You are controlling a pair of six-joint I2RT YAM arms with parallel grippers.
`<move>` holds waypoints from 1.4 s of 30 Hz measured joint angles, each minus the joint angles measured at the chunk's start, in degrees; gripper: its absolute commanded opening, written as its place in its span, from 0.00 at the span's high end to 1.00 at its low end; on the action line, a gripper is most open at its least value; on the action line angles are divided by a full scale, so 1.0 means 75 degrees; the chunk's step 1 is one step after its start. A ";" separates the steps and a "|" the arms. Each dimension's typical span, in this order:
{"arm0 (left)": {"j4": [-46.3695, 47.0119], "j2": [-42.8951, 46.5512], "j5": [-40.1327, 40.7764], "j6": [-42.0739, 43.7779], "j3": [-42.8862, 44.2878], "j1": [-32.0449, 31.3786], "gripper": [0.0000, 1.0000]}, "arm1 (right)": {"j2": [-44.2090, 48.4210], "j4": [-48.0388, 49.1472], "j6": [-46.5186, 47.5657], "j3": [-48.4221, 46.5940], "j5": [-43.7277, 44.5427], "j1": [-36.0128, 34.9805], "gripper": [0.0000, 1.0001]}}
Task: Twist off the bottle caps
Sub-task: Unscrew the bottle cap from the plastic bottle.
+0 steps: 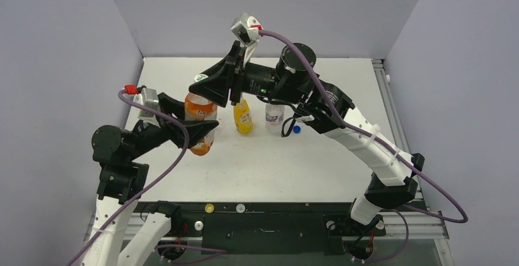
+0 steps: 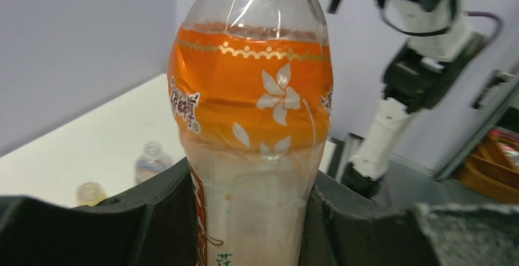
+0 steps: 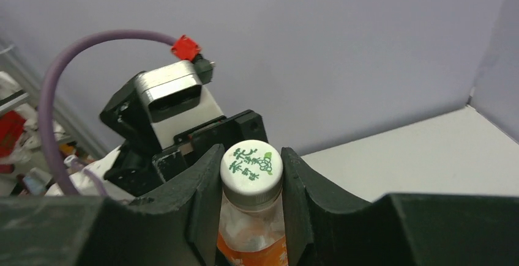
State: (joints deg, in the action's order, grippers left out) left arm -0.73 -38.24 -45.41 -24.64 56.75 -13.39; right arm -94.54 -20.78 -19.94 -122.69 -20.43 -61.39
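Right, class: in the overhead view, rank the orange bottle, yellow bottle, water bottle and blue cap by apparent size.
1. orange bottle, though partly covered
2. yellow bottle
3. water bottle; its top is hidden, so second versus third is unsure
4. blue cap, clearly smallest

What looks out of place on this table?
A blue cap lies loose on the table beside the clear water bottle. The orange bottle, its white cap in the right hand, looks slightly creased above the left hand's grip.
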 measured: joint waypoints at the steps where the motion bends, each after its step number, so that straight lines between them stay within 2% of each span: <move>1: 0.0245 -0.0012 -0.0283 -0.0399 0.0009 0.0000 0.99 | 0.0044 0.0105 -0.0003 0.0009 -0.0370 0.0035 1.00; 5: 0.1005 -0.0012 -0.1192 -0.1577 0.0038 -0.0047 1.00 | 0.0210 0.0533 -0.0038 0.0131 -0.1676 0.0085 1.00; 9: 0.1341 -0.0012 -0.1792 -0.2119 0.0076 -0.0146 1.00 | 0.0219 0.0723 -0.0070 0.0134 -0.2532 0.0087 1.00; 11: 0.1343 -0.0012 -0.1993 -0.2203 0.0085 -0.0178 1.00 | 0.0219 0.0699 -0.0052 0.0128 -0.2748 0.0087 0.68; 12: 0.1329 -0.0012 -0.2049 -0.2200 0.0090 -0.0187 1.00 | 0.0219 0.0644 -0.0029 0.0117 -0.2769 0.0087 0.39; 14: 0.1151 -0.0012 -0.2122 -0.2049 0.0102 -0.0201 1.00 | 0.0224 0.0423 0.0032 0.0061 -0.2582 0.0061 0.24; 17: 0.0414 -0.0012 -0.2055 -0.1323 0.0114 -0.0280 1.00 | 0.0254 0.0213 0.0402 0.0029 -0.1478 -0.0207 0.21; 24: -0.1256 0.0140 -0.0172 0.1207 0.0146 -0.0300 0.99 | 0.0236 -0.0612 0.1003 -0.0376 0.2349 -0.1469 0.20; 26: -0.1472 0.0204 0.0393 0.1757 0.0152 -0.0300 0.99 | 0.0055 -0.0833 0.0979 -0.0822 0.3267 -0.1708 0.24; 30: -0.1647 0.0396 0.1311 0.2489 0.0149 -0.0297 0.99 | -0.0221 -0.0889 0.0787 -0.1198 0.4500 -0.1719 0.41; 31: -0.1658 0.0449 0.1480 0.2617 0.0149 -0.0297 0.99 | -0.0259 -0.0901 0.0746 -0.1198 0.4657 -0.1711 0.45; 35: -0.1658 0.0600 0.1891 0.2943 0.0149 -0.0297 1.00 | -0.0536 -0.0976 0.0498 -0.1201 0.5147 -0.1673 0.50; 42: -0.1716 0.0606 0.2133 0.3051 0.0146 -0.0297 1.00 | -0.0839 -0.1087 0.0178 -0.1338 0.5085 -0.1617 0.52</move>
State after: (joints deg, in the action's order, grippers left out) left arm -13.61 -33.69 -29.41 -1.76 57.84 -15.62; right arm -100.84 -28.93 -18.61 -132.73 17.72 -73.52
